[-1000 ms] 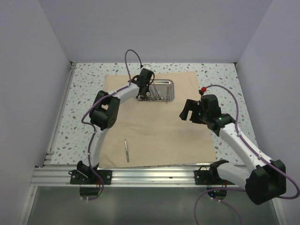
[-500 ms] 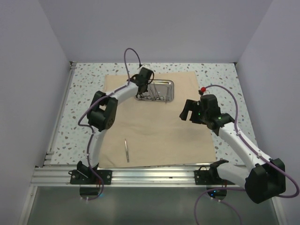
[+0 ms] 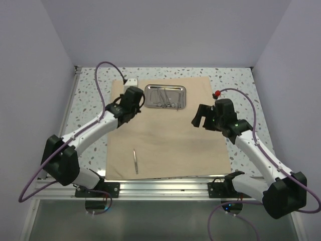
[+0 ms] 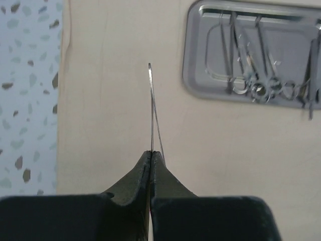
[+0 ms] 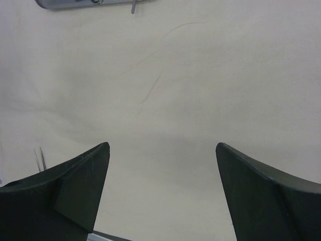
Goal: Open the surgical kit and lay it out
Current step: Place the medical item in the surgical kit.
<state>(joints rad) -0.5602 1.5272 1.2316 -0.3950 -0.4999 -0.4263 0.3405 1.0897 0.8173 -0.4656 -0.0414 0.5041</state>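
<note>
Tan cloth wrap [image 3: 170, 140], shiny silver steel tray [image 4: 288, 47], grey-speckled white table [image 3: 90, 90]

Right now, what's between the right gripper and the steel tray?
Only bare cloth wrap between right gripper and steel tray, in the right wrist view; top view agrees.

The left gripper [image 4: 151, 159], its 2 fingers [image 4: 134, 183] together, pinches slim tweezers [image 4: 151, 90] over the cloth [image 4: 110, 115] (steel tray [image 4: 193, 65] upper right).

The cloth [image 4: 110, 100] is seen as matt, smooth fabric, faintly creased. The tray [image 4: 192, 70] and tweezers [image 4: 152, 110] are made of shiny, polished metal.
</note>
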